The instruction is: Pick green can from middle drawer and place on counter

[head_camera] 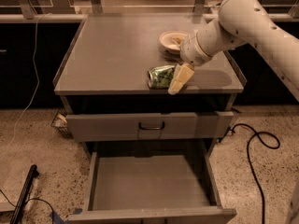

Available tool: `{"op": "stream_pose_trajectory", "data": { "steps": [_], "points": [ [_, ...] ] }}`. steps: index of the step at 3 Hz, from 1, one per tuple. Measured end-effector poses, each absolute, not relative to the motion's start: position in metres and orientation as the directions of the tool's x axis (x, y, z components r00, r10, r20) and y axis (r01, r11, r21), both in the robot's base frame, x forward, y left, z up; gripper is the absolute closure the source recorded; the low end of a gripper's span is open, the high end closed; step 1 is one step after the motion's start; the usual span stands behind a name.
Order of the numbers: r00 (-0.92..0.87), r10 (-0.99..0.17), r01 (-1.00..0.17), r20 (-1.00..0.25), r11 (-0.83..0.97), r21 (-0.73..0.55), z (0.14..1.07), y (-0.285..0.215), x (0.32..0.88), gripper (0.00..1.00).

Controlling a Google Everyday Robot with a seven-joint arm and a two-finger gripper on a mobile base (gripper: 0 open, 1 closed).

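Observation:
The green can (pixel 160 77) lies on its side on the counter (pixel 112 45), near the front edge and right of centre. My gripper (pixel 172 82) reaches down from the right and is open at the can's right end. One pale finger (pixel 180 77) shows in front of the can; the other shows over the pale bowl. The middle drawer (pixel 149 183) is pulled open below, and its flat grey floor is bare.
A pale bowl (pixel 172 39) sits on the counter just behind my wrist. A closed drawer with a dark bar handle (pixel 151 125) is above the open one. A black cable (pixel 254 146) lies on the speckled floor at the right, and a dark rod (pixel 23 195) at the lower left.

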State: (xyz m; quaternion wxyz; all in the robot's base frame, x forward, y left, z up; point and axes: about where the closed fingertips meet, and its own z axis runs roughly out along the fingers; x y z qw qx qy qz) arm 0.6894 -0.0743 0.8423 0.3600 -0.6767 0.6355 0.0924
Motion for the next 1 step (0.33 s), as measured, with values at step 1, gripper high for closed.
{"op": "stream_pose_trajectory", "data": {
  "steps": [1],
  "points": [
    [0.175, -0.794, -0.927, -0.583, 0.067, -0.370, 0.8422, -0.0743, 0.6894, 0.00]
  ]
}}
